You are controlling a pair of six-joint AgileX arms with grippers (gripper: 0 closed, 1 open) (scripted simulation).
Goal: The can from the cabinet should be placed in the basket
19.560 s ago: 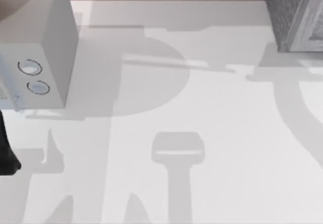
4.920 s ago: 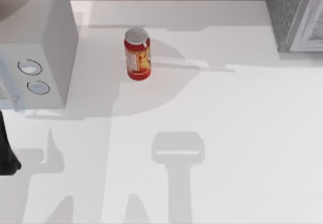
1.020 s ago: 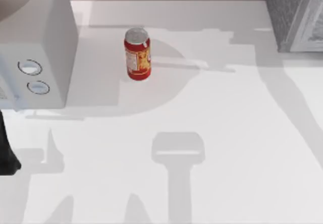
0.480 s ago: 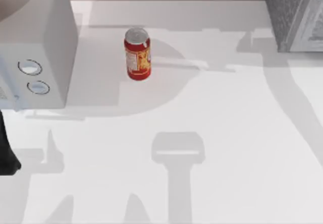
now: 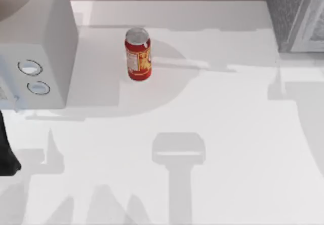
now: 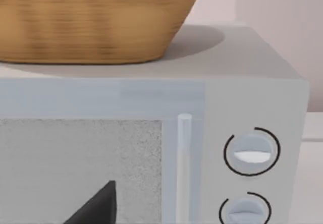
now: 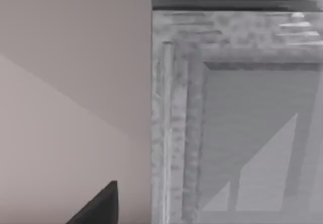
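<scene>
While the arms sit off to the sides:
Can: small red drink can with silver top [image 5: 137, 53] stands upright on the white table [image 5: 223, 134], between pale microwave-like box [image 5: 35, 47] and dark grey speckled cabinet [image 5: 296, 14].
Basket: woven wicker basket [image 6: 91, 22] rests atop the pale box.
Grippers: finger spread cannot be told.

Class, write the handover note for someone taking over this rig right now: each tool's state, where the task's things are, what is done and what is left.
Left tool: facing the front of the pale box; a dark fingertip shows, state cannot be told.
Right tool: facing the cabinet; state cannot be told.
Can: upright on the table, between the pale box and the cabinet, out of the cabinet, ungripped.
Basket: on top of the pale box.
Left: grasp the can, lift it, set it in the basket.
</scene>
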